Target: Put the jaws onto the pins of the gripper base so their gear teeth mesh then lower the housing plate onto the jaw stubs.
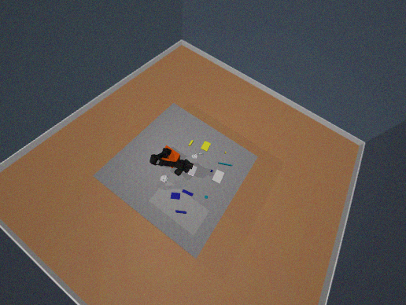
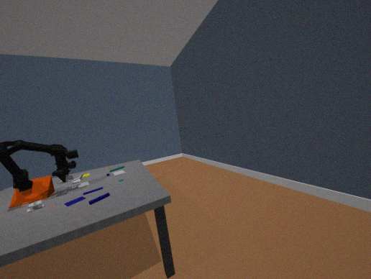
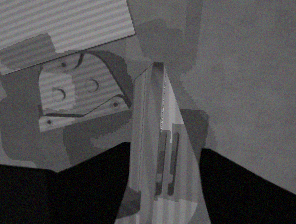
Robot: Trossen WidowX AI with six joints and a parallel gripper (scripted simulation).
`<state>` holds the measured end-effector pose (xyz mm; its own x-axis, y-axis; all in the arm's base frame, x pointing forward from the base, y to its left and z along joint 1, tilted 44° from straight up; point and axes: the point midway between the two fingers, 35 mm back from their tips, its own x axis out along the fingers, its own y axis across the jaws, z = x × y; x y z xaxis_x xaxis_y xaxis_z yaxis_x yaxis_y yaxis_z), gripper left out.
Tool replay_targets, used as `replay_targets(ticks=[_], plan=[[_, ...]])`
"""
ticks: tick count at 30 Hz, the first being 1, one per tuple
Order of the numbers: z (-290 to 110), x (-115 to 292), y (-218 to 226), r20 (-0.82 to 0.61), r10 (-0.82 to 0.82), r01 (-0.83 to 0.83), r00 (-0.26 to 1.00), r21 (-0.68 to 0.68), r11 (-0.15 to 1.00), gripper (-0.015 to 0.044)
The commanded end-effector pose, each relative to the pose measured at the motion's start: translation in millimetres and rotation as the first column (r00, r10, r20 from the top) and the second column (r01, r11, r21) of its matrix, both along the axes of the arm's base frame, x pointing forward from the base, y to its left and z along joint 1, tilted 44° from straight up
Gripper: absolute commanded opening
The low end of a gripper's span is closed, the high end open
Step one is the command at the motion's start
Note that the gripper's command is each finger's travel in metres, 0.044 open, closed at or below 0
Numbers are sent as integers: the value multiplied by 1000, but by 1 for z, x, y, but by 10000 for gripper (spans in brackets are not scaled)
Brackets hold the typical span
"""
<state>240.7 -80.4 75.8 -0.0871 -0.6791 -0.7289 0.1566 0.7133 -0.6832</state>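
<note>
My gripper [image 1: 190, 167] [image 2: 64, 179] [image 3: 165, 154] is shut on a long pale tapered jaw with two slots, held above the table. In the wrist view, the gripper base [image 3: 82, 77] shows left of the held jaw, with two round pin shapes and small dark holes beside a striped pale block [image 3: 85, 25]. The base's white block also shows in the top and exterior views [image 1: 192, 170] [image 2: 83, 184], just beyond the gripper. A small white part [image 1: 194, 156] lies behind the gripper and another white part [image 1: 164, 178] [image 2: 35, 206] lies near the robot's base; which is the other jaw or the housing plate is unclear.
A white rectangle [image 1: 218, 176] [image 2: 118, 172] and a teal rod [image 1: 225, 163] [image 2: 117, 168] lie farther out. Blue pieces [image 1: 175, 196] [image 1: 187, 192] [image 1: 181, 211] lie to one side, yellow pieces [image 1: 205, 145] [image 1: 190, 142] to the other. An orange block [image 1: 172, 154] [image 2: 43, 188] is at the arm's base.
</note>
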Motion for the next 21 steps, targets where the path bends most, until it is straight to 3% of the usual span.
replay_targets(ticks=[1, 11, 21], plan=[[-5, -3, 4, -94, 98, -97, 991, 18, 995, 134], [-12, -9, 12, -277, 303, -292, 912, 79, 953, 134], [-12, -9, 12, -289, 316, -305, 904, 84, 949, 134]])
